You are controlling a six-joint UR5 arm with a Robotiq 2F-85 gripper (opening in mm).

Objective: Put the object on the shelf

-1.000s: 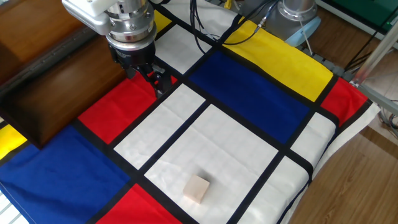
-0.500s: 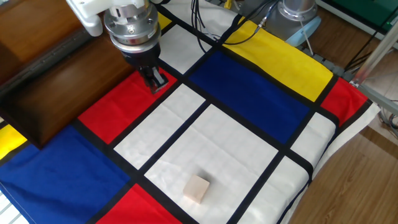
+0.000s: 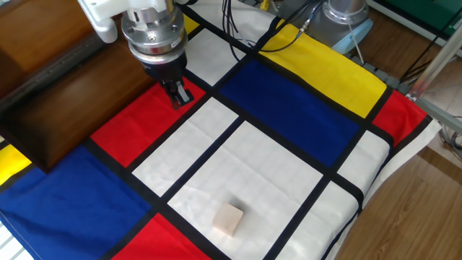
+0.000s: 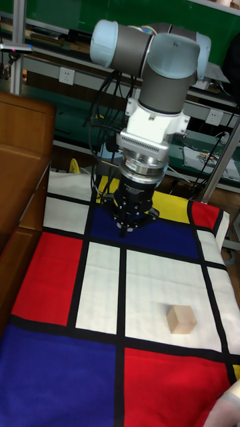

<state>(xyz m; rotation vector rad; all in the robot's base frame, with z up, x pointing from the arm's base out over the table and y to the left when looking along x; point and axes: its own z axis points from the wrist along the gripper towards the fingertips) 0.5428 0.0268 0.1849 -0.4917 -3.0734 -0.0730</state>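
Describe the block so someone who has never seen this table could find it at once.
The table is covered by a cloth of red, blue, yellow and white rectangles edged in black. On the large white rectangle nearest the front edge, far from the gripper and shelf, sits the block. It is a small, plain pale beige wooden cube, the only loose item on the cloth.

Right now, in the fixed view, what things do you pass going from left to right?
Shelf → pincer → wooden block.
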